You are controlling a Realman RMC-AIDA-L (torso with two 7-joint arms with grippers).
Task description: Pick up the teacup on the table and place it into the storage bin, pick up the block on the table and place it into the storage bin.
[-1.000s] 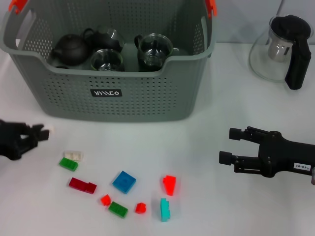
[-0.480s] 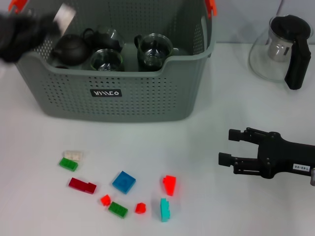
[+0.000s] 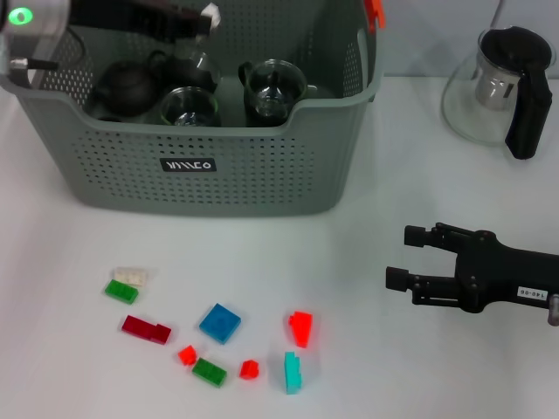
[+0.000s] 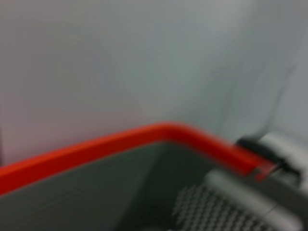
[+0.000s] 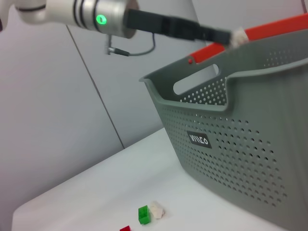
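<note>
Left gripper (image 3: 203, 21): reaches over the inside of the storage bin (image 3: 201, 179), clenched on a small white block (image 3: 210, 11) at its tip.
Block risk: let go from this height, the white block could strike the glass teacups (image 3: 188, 106) or the dark teapot (image 3: 125, 87) below and bounce; my guess is it stays inside, since the walls are high.
Glassware risk: if the arm dips lower to release, it may knock the glass cup (image 3: 274, 85) beside it, because the bin floor is crowded.
Right gripper (image 3: 410, 257): hangs released above the desk (image 3: 367, 367), well apart from the bin, idle.
Loose blocks: the blue block (image 3: 220, 322), the red block (image 3: 301, 328) and others lie scattered on the desk in front of the bin, still to collect.
Side hazard: the glass pot (image 3: 498, 87) with a black handle stands near the right arm; a wide swing could clip it.
</note>
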